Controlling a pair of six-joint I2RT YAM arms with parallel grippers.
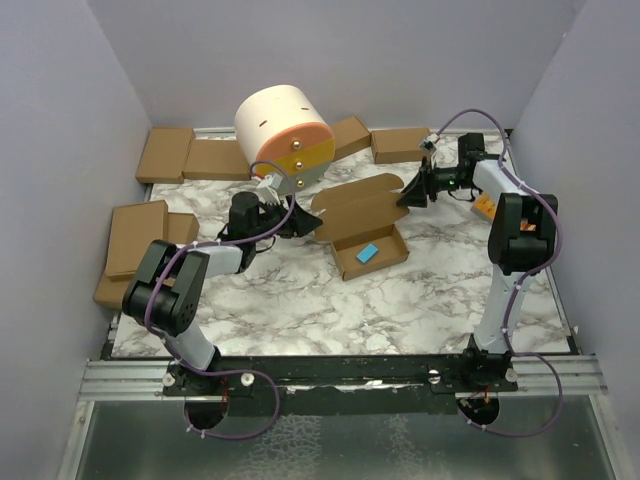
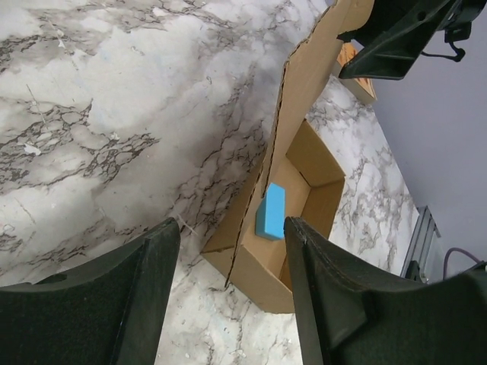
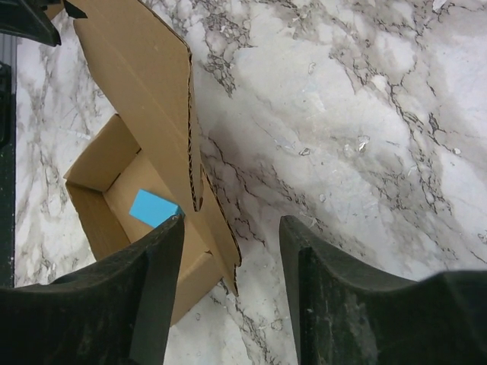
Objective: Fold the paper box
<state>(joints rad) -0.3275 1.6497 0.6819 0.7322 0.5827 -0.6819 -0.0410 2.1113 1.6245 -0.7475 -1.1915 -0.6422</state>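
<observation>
The paper box [image 1: 372, 248] lies mid-table as a shallow brown tray with its lid [image 1: 360, 203] standing up along the back. A blue block [image 1: 365, 252] lies inside it. My left gripper [image 1: 300, 222] is at the lid's left end. In the left wrist view its jaws [image 2: 230, 224] stand apart, with the box's corner flap [image 2: 251, 190] between them and the blue block [image 2: 271, 211] beyond. My right gripper [image 1: 405, 195] is at the lid's right end. In the right wrist view its jaws [image 3: 232, 220] also stand apart, with the lid's side flap [image 3: 217, 236] between them.
A white and orange cylinder [image 1: 283, 135] stands behind the box. Ready-made brown boxes line the back edge [image 1: 165, 153] [image 1: 400, 143] and stack at the left [image 1: 135, 240]. An orange booklet [image 1: 485, 207] lies by the right arm.
</observation>
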